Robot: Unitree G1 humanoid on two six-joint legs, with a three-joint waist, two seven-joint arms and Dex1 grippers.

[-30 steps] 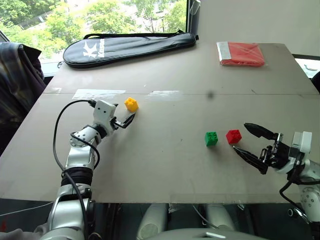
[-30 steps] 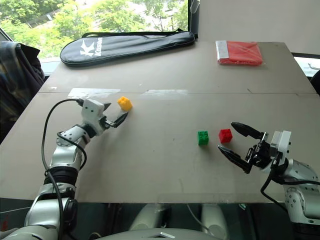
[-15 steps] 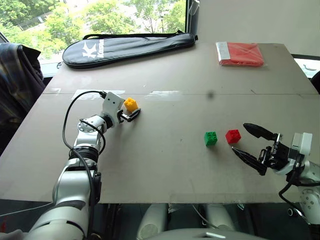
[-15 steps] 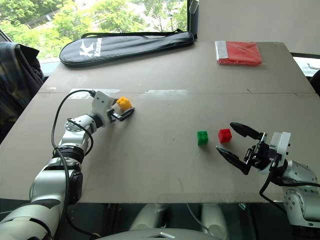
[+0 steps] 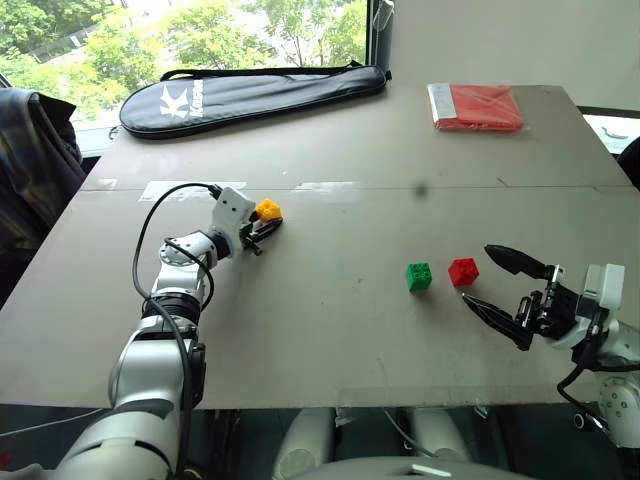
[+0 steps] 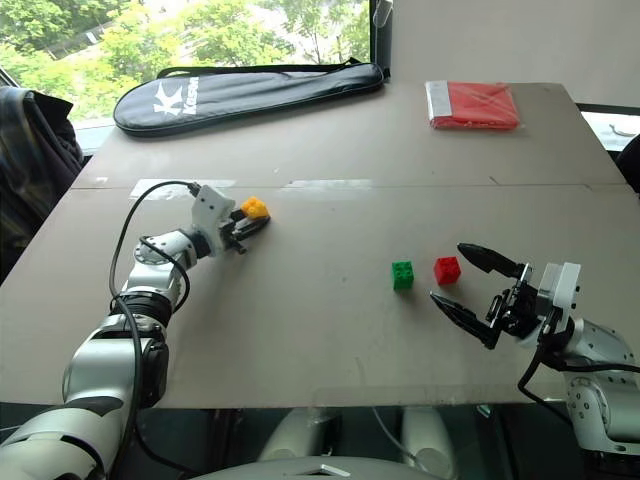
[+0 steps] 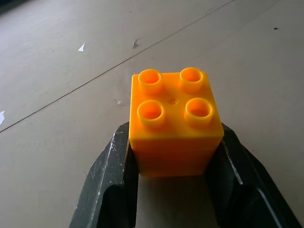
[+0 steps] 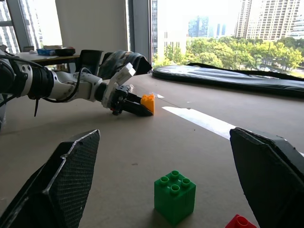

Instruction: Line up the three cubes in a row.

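The yellow cube (image 5: pixel 267 210) sits on the grey table (image 5: pixel 330 330) at the left, studs up. My left gripper (image 5: pixel 264 228) is shut on it, a black finger (image 7: pixel 107 180) pressed against each side of the yellow cube (image 7: pixel 173 123). The green cube (image 5: pixel 419 276) and the red cube (image 5: pixel 463 271) stand side by side right of centre, a small gap between them. My right gripper (image 5: pixel 493 284) hovers open just right of the red cube, touching neither. The right wrist view shows the green cube (image 8: pixel 175 195) between its spread fingers and a corner of the red cube (image 8: pixel 240 222).
A black racket bag (image 5: pixel 255 95) lies along the table's far edge. A flat red packet (image 5: pixel 478 106) rests at the far right corner. Dark cloth (image 5: pixel 35 160) hangs over a chair beside the table's left side. A pale tape strip (image 5: pixel 185 187) runs behind the left gripper.
My left gripper has reached up to the yellow cube and closed its fingers around it. The right gripper and the green and red cubes have kept still.
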